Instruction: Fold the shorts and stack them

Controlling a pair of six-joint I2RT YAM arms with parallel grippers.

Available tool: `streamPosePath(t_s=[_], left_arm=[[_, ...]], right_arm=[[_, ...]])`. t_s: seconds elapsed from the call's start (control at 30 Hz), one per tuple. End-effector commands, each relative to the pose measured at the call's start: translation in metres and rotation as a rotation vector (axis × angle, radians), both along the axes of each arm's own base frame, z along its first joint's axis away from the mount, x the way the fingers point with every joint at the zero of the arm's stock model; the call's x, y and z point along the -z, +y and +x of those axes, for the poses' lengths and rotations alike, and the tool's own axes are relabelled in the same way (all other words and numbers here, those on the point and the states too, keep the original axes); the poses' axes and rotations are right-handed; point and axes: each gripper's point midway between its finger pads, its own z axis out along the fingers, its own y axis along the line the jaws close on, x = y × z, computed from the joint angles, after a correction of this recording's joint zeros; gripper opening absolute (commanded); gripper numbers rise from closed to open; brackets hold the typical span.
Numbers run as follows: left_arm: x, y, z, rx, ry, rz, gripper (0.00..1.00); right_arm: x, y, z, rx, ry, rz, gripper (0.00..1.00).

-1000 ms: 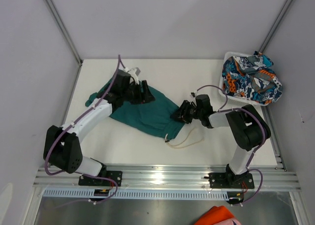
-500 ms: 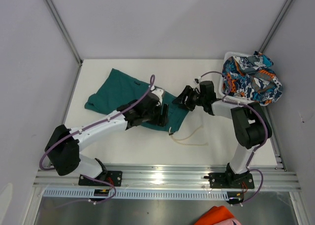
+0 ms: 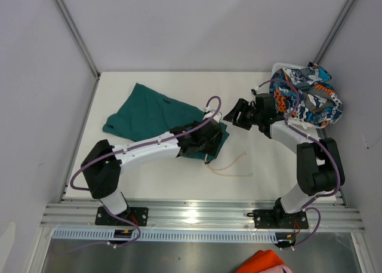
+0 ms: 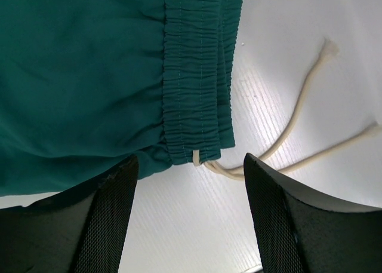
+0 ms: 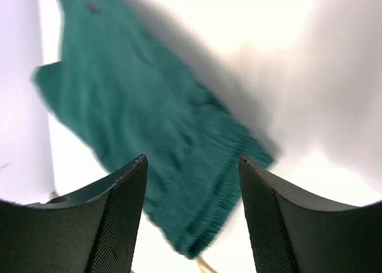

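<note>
The dark teal shorts [image 3: 149,112] lie flat on the white table, their elastic waistband at the right end. The pale drawstring [image 3: 230,165] trails off to the right. My left gripper [image 3: 206,143] hovers open over the waistband's near corner. In the left wrist view, the waistband [image 4: 197,76] and drawstring [image 4: 298,112] lie just beyond the gripper [image 4: 191,219], with nothing between the fingers. My right gripper [image 3: 236,114] hangs open and empty to the right of the shorts. In its blurred wrist view it [image 5: 192,213] looks down on the shorts [image 5: 149,123]. The printed shorts [image 3: 304,97] are heaped in the basket.
The white mesh basket [image 3: 280,65] stands at the table's far right corner, beside the right arm. Grey walls close off the back and both sides. A plain orange cloth [image 3: 265,264] lies below the rail at the front.
My left gripper swung from the far edge of the shorts' middle to the waistband's near right corner. My right gripper opened, left the waistband edge and drew back up toward the basket.
</note>
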Motion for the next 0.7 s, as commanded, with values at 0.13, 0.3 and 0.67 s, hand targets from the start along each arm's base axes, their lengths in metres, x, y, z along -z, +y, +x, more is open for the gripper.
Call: streamPosePath(t_s=[0.13, 0.3, 0.67], left_arm=[[0.004, -0.017, 0.014, -0.004, -0.026, 0.05, 0.77], [0.02, -0.025, 0.017, 0.011, -0.009, 0.095, 0.8], [0.039, -0.022, 0.026, 0.003, -0.012, 0.187, 0.85]], right_arm=[[0.033, -0.009, 0.02, -0.003, 0.034, -0.109, 0.63], [0.043, -0.002, 0.028, -0.016, 0.032, -0.083, 0.62], [0.038, 0.019, 0.023, -0.085, 0.007, -0.053, 0.57]])
